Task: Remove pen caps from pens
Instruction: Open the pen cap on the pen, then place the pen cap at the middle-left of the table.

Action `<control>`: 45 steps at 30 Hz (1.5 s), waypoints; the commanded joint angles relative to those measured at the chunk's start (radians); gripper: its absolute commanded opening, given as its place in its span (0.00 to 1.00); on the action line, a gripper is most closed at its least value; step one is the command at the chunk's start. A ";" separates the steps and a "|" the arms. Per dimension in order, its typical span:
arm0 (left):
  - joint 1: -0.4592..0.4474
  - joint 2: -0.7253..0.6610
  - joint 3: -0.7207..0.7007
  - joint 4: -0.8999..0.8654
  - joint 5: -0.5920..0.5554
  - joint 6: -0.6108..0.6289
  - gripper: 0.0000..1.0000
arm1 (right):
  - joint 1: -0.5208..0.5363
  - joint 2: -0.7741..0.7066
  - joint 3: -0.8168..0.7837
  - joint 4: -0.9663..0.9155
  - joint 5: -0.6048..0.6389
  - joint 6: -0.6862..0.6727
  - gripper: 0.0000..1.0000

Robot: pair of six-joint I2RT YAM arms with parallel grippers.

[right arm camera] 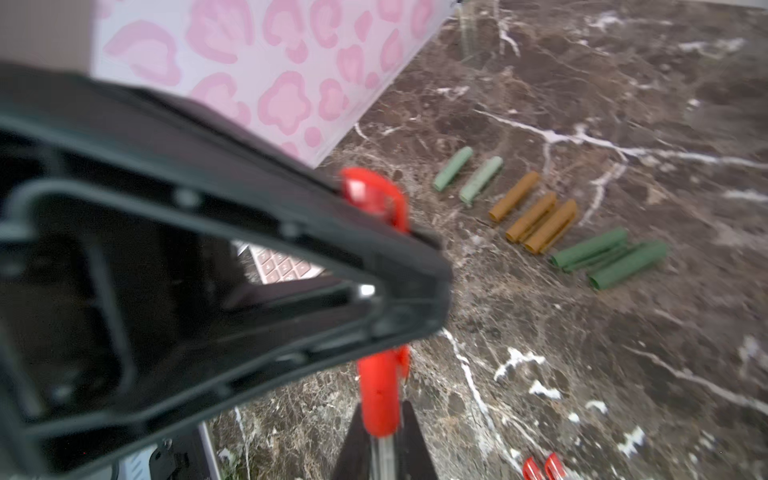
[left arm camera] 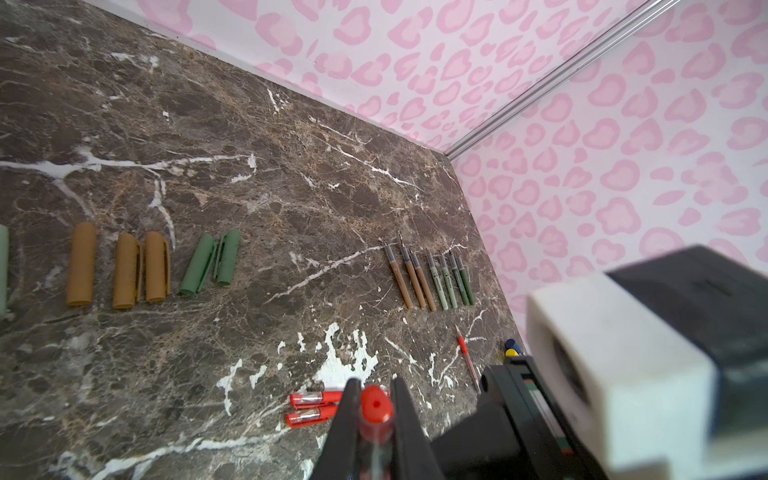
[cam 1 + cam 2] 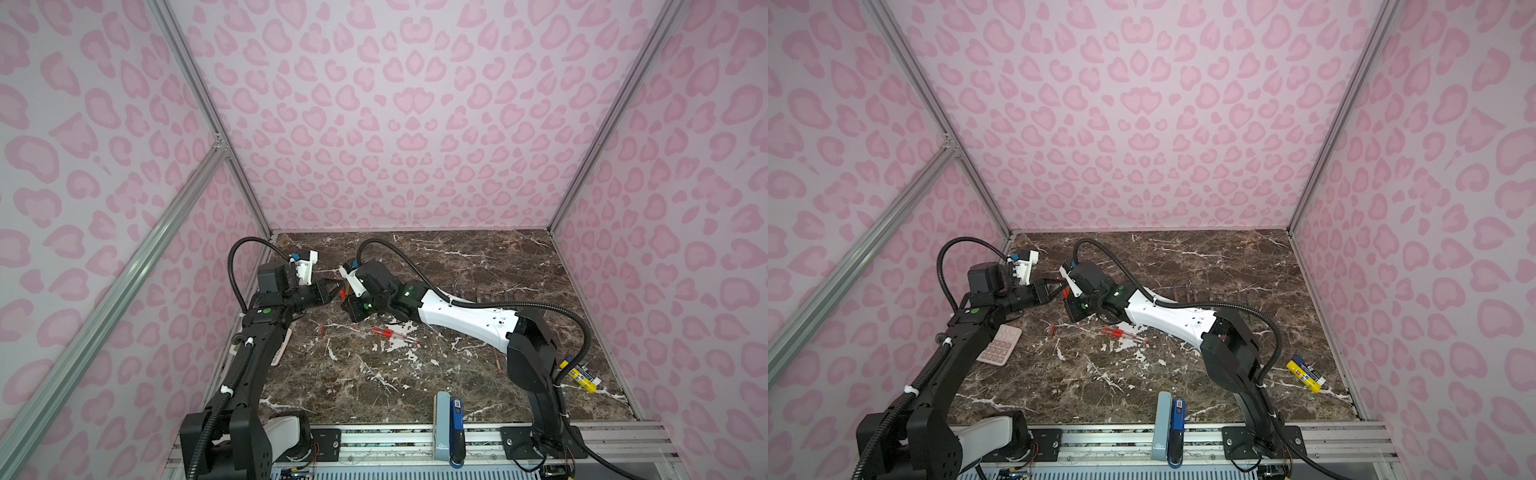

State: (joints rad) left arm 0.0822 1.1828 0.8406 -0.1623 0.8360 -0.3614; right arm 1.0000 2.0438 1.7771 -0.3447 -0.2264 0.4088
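In both top views, the left gripper [image 3: 333, 287] and right gripper [image 3: 347, 299] stood tip to tip above the far left of the brown, white-veined marble table [image 3: 415, 374]. A red pen [image 3: 341, 294] was between them. Slim clear pens [image 3: 384, 331] with red parts lay flat near the middle. A yellow-and-blue box [image 3: 1304, 372] sat near right.

In the left wrist view, the left gripper's black wedge fingers [image 2: 343, 432] were pinched onto the red pen, whose rounded red end poked past them. On the marble lay matte tan-orange caps [image 2: 120, 270], green caps [image 2: 212, 264] and a tight row of tan and green pens [image 2: 428, 278] with bare grey nibs.

In the right wrist view, the right gripper's fingers [image 1: 413, 453] squeezed the pen's clear barrel just below its glossy red tube. That tube ran on between the blurred left fingers.
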 commanded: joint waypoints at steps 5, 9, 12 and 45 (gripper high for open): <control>0.002 -0.013 0.024 -0.016 -0.003 0.021 0.04 | 0.007 -0.027 -0.101 -0.027 0.016 -0.020 0.00; 0.004 0.002 0.025 -0.007 -0.009 0.032 0.04 | 0.033 -0.082 -0.266 0.024 0.028 -0.002 0.00; 0.010 0.004 0.046 -0.033 -0.016 0.033 0.04 | 0.053 -0.115 -0.377 0.035 0.025 0.026 0.00; 0.005 0.133 0.021 -0.422 -0.330 0.366 0.03 | -0.164 -0.599 -0.795 -0.047 0.138 0.080 0.00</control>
State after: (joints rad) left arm 0.0898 1.3064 0.8673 -0.5510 0.5282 -0.0326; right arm 0.8570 1.4830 1.0145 -0.3599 -0.1188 0.4786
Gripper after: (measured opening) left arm 0.125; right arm 0.089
